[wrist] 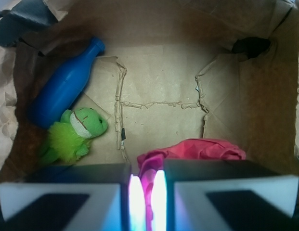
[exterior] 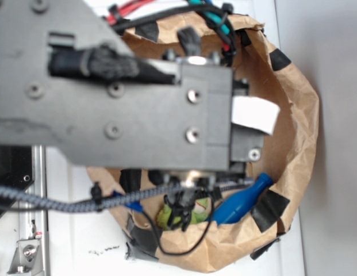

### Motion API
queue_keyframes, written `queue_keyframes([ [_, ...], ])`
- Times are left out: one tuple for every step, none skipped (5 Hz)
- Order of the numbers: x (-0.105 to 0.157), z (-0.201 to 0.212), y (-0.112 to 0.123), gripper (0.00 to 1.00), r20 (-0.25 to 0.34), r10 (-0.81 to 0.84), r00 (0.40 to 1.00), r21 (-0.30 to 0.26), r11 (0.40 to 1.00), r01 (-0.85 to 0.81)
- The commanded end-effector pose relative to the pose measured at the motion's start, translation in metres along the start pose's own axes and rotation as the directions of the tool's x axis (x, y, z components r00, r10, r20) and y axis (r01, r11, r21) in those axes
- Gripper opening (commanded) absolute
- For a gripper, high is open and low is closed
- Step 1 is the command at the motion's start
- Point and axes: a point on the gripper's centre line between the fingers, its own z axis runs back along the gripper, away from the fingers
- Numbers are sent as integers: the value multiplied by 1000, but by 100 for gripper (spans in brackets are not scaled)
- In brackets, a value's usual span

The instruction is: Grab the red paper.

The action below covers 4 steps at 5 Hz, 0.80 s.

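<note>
A brown paper bag [wrist: 159, 72] serves as the carrier, its creased floor seen from the wrist view. On that floor are laid a blue bottle [wrist: 62, 86] at left, a green plush toy [wrist: 74, 134] just beside it, and the red paper [wrist: 197, 149] at the near edge.

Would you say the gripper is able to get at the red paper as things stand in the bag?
Probably yes. In the wrist view the gripper is right at the red paper, with a fold already between its fingers. The blue bottle and green toy lie off to the side.
</note>
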Motion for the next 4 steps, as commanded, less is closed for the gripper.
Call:
queue_keyframes([
  [15,25,18,0,190,14,982,-46,999,-5],
  [18,26,26,0,186,50,981,-39,998,-43],
  [20,25,23,0,166,60,984,-53,997,-52],
  [21,23,21,0,167,65,984,-68,996,-54],
])
